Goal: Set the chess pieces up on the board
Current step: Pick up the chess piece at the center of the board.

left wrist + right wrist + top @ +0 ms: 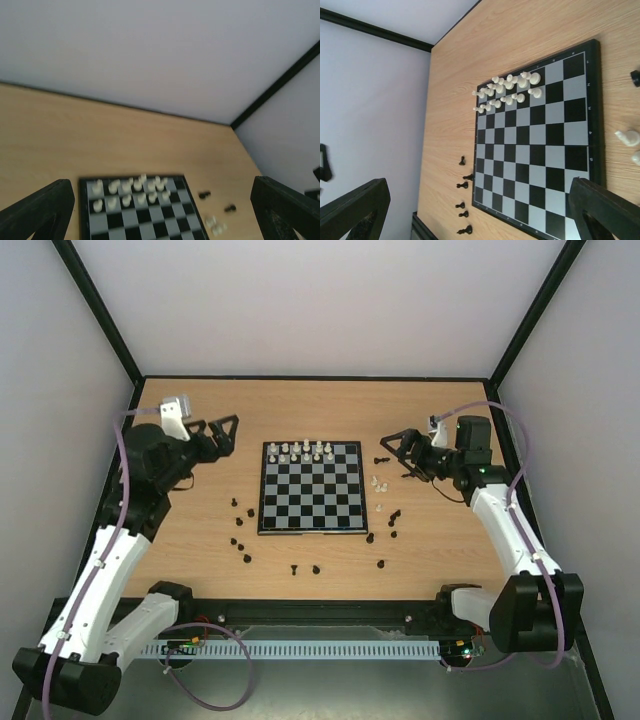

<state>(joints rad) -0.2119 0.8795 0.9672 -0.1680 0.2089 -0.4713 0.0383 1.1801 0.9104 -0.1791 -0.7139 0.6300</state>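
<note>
Left gripper (232,437) and right gripper (395,458), both agape, flank one board (310,505).

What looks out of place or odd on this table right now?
The black chess pieces are scattered on the table around the chessboard; none seems to be on it. A few white pieces also sit off its right side, so the white rows at the far edge look incomplete.
</note>
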